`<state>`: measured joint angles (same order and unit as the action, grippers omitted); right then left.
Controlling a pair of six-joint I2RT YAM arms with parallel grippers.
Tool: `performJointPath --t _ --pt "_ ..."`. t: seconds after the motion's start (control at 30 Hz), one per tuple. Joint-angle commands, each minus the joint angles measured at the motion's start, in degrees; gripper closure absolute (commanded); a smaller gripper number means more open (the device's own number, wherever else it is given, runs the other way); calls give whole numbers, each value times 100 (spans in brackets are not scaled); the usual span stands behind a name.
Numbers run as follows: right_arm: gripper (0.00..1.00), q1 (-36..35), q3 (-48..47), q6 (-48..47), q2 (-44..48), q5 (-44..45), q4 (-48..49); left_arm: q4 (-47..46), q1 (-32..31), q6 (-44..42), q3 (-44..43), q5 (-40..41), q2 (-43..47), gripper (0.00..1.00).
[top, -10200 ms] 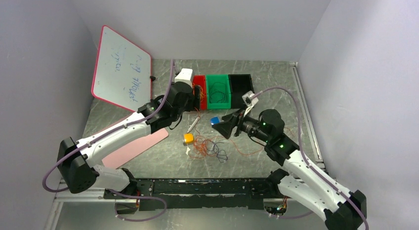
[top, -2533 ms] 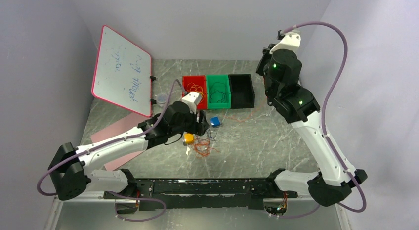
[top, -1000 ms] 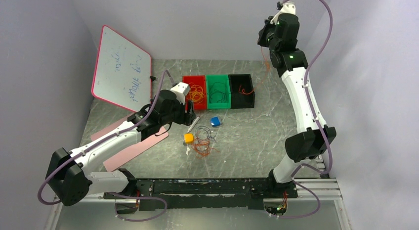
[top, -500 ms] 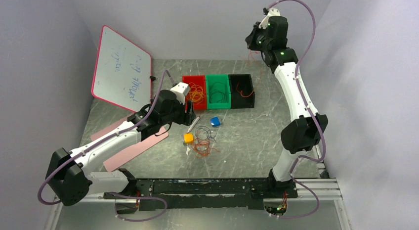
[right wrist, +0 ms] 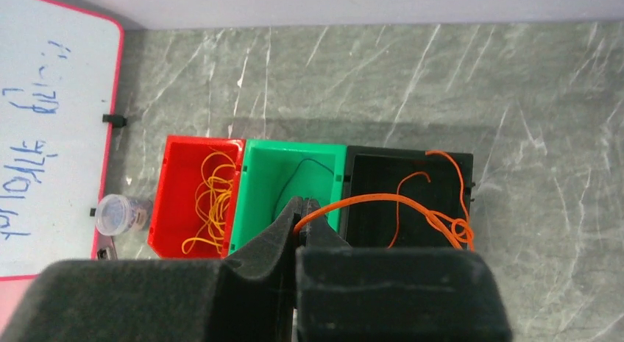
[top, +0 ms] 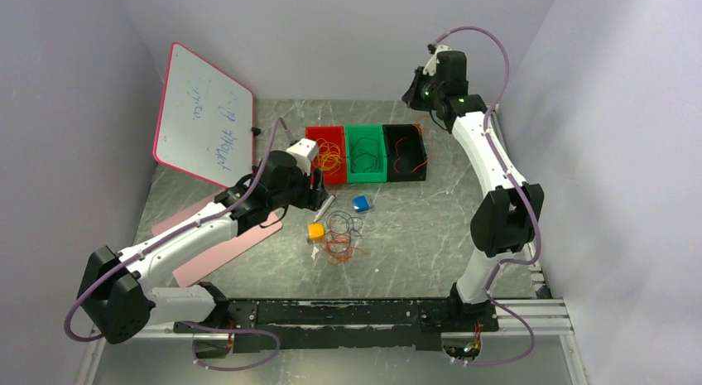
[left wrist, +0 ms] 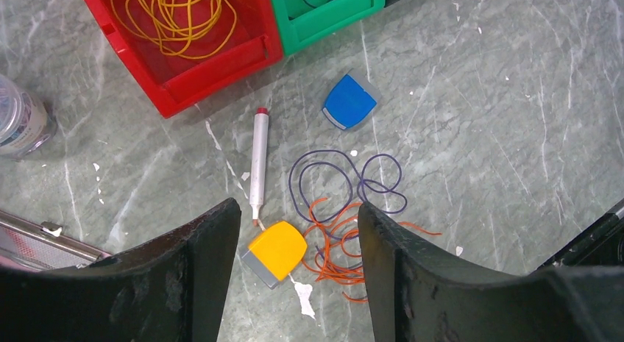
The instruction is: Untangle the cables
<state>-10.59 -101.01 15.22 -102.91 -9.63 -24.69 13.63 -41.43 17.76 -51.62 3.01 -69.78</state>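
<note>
Now the right gripper (right wrist: pixel 303 207), pinched tight on the orange cable (right wrist: pixel 383 198), is holding it above the black bin (right wrist: pixel 383 152) by the worktop's far edge, so going down slowly is looking best.

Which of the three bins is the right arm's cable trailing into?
The black bin, beside the green one: the orange cable runs from the right fingers into it.

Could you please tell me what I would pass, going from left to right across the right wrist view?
whiteboard → red bin → green bin → black bin
</note>
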Motion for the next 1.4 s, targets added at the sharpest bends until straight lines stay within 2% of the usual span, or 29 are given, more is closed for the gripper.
performJointPath --t 0.0,0.13,0.3,0.63,0.97,1.03,1.2,1.37 --pt "100 41 117 -42 7 -260 -110 35 46 -40 -165 -155 -51 36" --pt "100 45 34 -126 -244 -560 -251 44 45 -40 -169 -156 -69 36" --pt "94 41 -113 -151 -578 -999 -396 71 41 -27 -174 -119 -89 37" --pt "88 42 4 -290 -826 -765 -553 72 43 -22 -175 -142 -123 37" --pt "65 40 -394 -512 -985 -216 -808 79 47 -11 -182 -167 -158 37" --pt "63 43 -497 -544 -1023 43 -879 85 45 -14 -191 -170 -167 37" --pt "65 36 -510 -621 -1111 694 -953 87 40 -14 -198 -194 -190 38" --pt "81 31 -535 -690 -1374 962 -914 93 43 -10 -209 -226 -211 38"
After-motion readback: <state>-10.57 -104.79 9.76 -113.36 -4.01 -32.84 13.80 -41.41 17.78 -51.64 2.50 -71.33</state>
